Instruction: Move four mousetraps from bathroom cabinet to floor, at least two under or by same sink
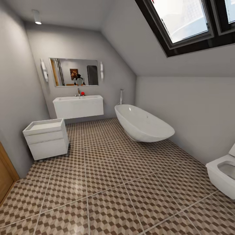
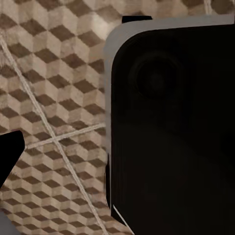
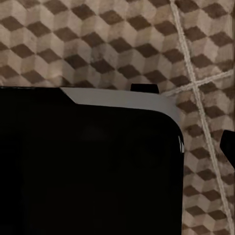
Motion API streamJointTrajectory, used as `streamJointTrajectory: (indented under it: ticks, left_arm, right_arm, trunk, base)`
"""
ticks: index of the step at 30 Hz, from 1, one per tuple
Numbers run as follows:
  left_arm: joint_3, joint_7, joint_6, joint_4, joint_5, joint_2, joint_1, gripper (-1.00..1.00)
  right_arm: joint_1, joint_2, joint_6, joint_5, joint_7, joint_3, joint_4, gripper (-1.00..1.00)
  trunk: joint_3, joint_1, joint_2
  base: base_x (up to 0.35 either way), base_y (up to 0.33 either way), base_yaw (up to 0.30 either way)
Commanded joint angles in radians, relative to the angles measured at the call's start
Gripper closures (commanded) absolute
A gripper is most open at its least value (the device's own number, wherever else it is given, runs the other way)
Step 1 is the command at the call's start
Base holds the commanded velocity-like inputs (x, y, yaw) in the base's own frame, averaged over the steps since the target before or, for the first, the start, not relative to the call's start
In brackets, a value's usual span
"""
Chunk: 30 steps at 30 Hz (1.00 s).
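At the head view's right edge the white toilet (image 1: pixel 222 174) is cut off, only its front bowl showing. At the near left edge a strip of orange-brown wood (image 1: pixel 6 178) is cropped too far to tell what it belongs to. On the far sink (image 1: pixel 78 106) a small red object (image 1: pixel 83 93) beside the faucet is too small to identify. In both wrist views a big dark body (image 2: pixel 171 132) (image 3: pixel 88 166) hides much of the bathroom floor (image 2: pixel 54 98) (image 3: pixel 98 44).
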<state>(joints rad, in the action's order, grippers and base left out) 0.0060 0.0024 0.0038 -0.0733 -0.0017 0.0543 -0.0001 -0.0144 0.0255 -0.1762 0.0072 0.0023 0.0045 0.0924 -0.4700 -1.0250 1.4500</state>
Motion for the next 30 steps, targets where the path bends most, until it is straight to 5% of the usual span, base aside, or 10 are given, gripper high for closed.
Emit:
streamJointTrajectory:
  ticks: [1,5,6,12,18,30]
  left_arm:
    - [0.0,0.0,0.0,-0.006,0.0,0.006,0.0,-1.0]
    - [0.002,0.001,0.0,-0.028,0.002,0.025,0.0,-1.0]
    - [0.002,0.001,0.0,-0.387,0.002,0.031,0.0,-1.0]
    - [0.005,0.002,0.001,-0.593,0.003,0.043,0.0,-1.0]
    - [0.004,0.002,-0.002,-0.67,0.005,0.04,0.0,-1.0]
    - [0.003,-0.002,-0.005,-0.617,0.006,0.039,0.0,-1.0]
  right_arm:
    - [0.0,-0.001,-0.006,0.0,0.001,0.0,0.006,-1.0]
    - [0.0,-0.003,-0.028,0.002,0.002,0.0,0.028,-1.0]
    - [0.0,-0.003,-0.199,0.002,0.002,0.0,0.264,-1.0]
    - [0.0,-0.003,-0.204,0.002,0.0,0.0,0.455,-1.0]
    - [0.0,0.003,-0.203,0.001,-0.001,0.001,0.564,-1.0]
    - [0.0,0.001,-0.208,0.0,0.004,0.004,0.536,-1.0]
  trunk:
    - [0.0,0.0,0.0]
    - [0.0,0.0,0.0]
    - [0.0,0.0,0.0]
    - [0.0,0.0,0.0]
    - [0.0,0.0,0.0]
    - [0.0,0.0,0.0]
  base:
    - [0.0,0.0,0.0]
    - [0.0,0.0,0.0]
    - [0.0,0.0,0.0]
    - [0.0,0.0,0.0]
    - [0.0,0.0,0.0]
    - [0.0,0.0,0.0]
